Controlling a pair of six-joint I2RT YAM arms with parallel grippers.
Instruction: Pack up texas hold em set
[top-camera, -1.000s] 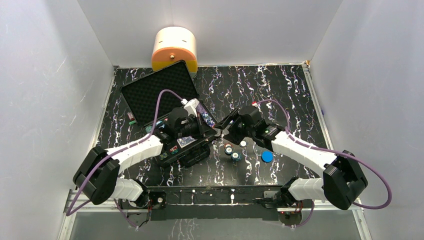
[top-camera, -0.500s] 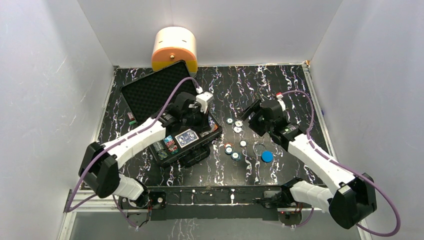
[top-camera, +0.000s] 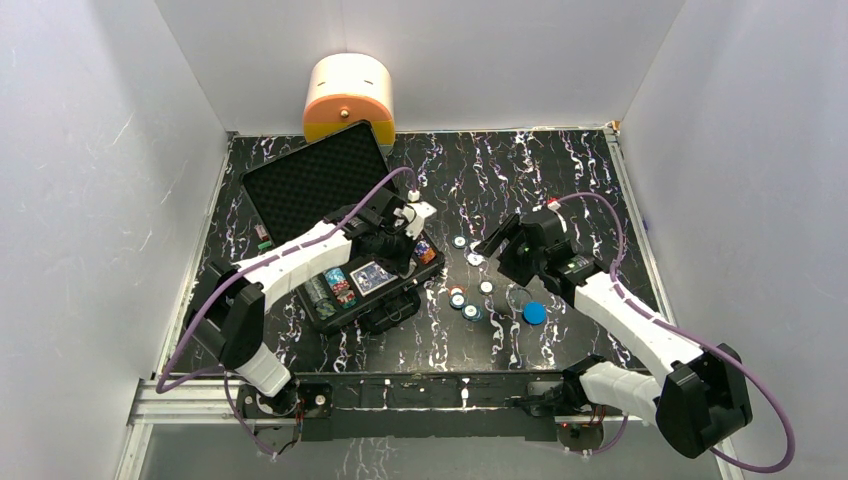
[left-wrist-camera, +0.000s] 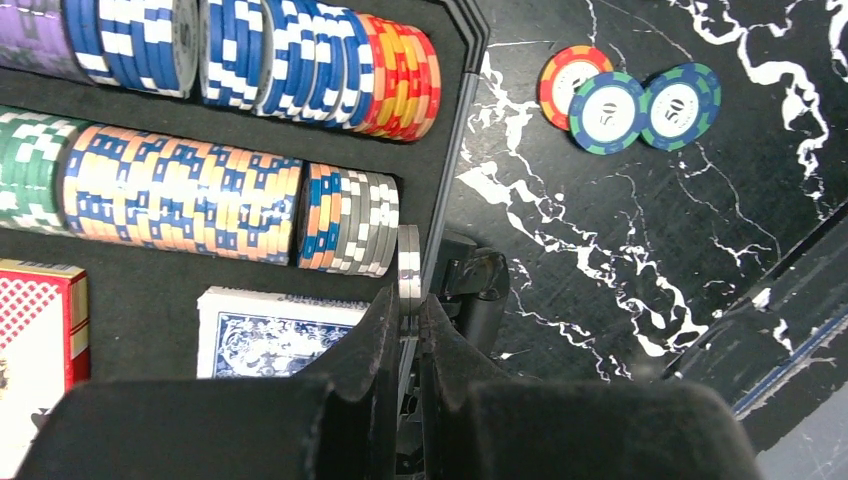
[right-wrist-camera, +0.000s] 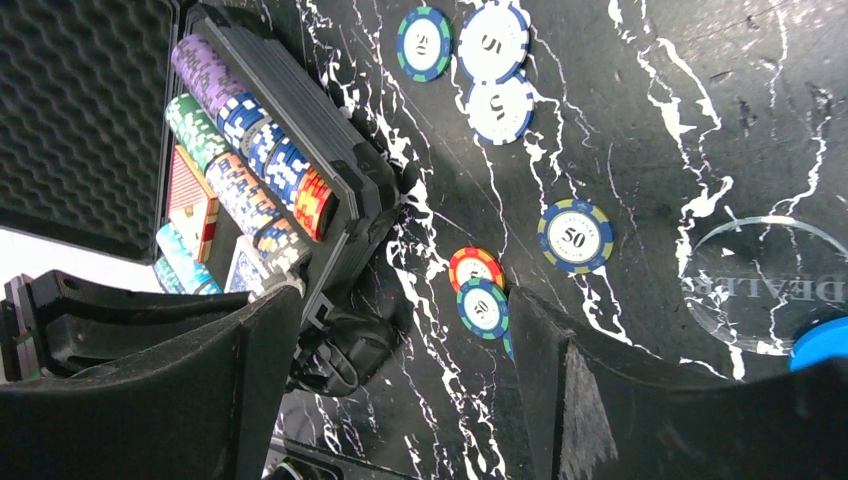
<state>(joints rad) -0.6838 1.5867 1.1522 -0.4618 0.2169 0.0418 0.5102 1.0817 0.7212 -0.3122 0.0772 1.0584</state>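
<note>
Just ahead of the left gripper (left-wrist-camera: 410, 305), pinched shut on one grey chip (left-wrist-camera: 409, 262) held edge-on, sits the briefcase (left-wrist-camera: 458, 120) with its short ridged grey stack (left-wrist-camera: 350, 220). Slotting the chip there looks like the step in hand, and it calls for careful alignment. Beneath the right gripper (right-wrist-camera: 400, 340), jaws wide and empty, glossy loose chips (right-wrist-camera: 575, 235) lie flat on the marbled table (right-wrist-camera: 650, 130).

Black marbled table (top-camera: 560, 170) under open briefcase (top-camera: 315, 185), loose chips (top-camera: 457, 299), blue disc (top-camera: 534, 313).
</note>
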